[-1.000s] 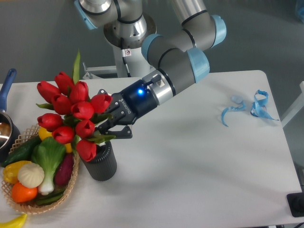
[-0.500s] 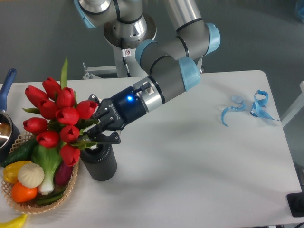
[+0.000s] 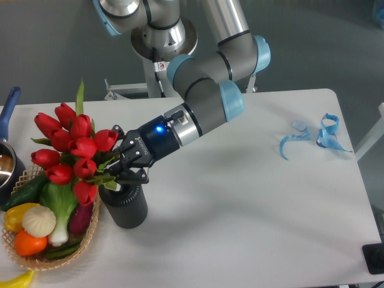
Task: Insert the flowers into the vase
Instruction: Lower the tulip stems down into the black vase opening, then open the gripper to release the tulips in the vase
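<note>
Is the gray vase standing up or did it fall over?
Standing up. The vase sits straight on the table, its mouth facing up under the pincer, which holds the flowers just above it.

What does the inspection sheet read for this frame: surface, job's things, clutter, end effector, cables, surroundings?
Surface: white table, bare across the middle and right.
Job's things: red tulips held tilted to the left, with the blooms over the basket and the stems at the mouth of the dark ribbed vase; how deep they sit cannot be told.
Clutter: wicker basket of vegetables at the left edge; blue-handled pot behind it; blue ribbon at the far right.
End effector: gripper shut on the tulip stems, just above the vase.
Cables: a dark one hanging at the robot base.
Surroundings: grey wall; robot base behind the table.
</note>
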You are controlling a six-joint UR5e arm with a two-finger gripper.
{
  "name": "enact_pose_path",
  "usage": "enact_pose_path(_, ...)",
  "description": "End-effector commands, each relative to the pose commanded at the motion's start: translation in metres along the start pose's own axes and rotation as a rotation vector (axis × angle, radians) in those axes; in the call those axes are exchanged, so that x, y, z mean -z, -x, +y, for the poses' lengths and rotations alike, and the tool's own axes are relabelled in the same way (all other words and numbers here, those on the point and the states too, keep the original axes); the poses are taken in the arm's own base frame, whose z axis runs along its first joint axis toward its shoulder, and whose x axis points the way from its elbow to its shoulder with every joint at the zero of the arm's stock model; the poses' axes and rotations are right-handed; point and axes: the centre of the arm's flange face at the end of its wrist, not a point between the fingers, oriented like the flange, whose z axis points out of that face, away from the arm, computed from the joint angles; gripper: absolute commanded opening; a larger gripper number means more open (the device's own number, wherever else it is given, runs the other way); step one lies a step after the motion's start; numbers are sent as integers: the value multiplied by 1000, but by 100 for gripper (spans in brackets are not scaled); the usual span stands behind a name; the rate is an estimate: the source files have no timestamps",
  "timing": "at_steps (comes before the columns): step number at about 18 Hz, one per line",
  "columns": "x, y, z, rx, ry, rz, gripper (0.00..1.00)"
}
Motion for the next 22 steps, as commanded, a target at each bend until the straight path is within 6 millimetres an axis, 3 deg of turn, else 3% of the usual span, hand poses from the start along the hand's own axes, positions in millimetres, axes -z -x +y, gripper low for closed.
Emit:
enact_pose_path(4,9,-1,12,-4,2,-16,12)
enact_pose_path(6,12,3,19,-1,3,-22,18)
enact_pose_path(10,10,4,34,0,7,-19,53)
enact_pose_path(13,12,-1,43,13,8,-20,73)
enact_pose_path(18,19,-1,48,22,8,-34,97)
enact_pose_path(22,29,0,52,31,6,-53,100)
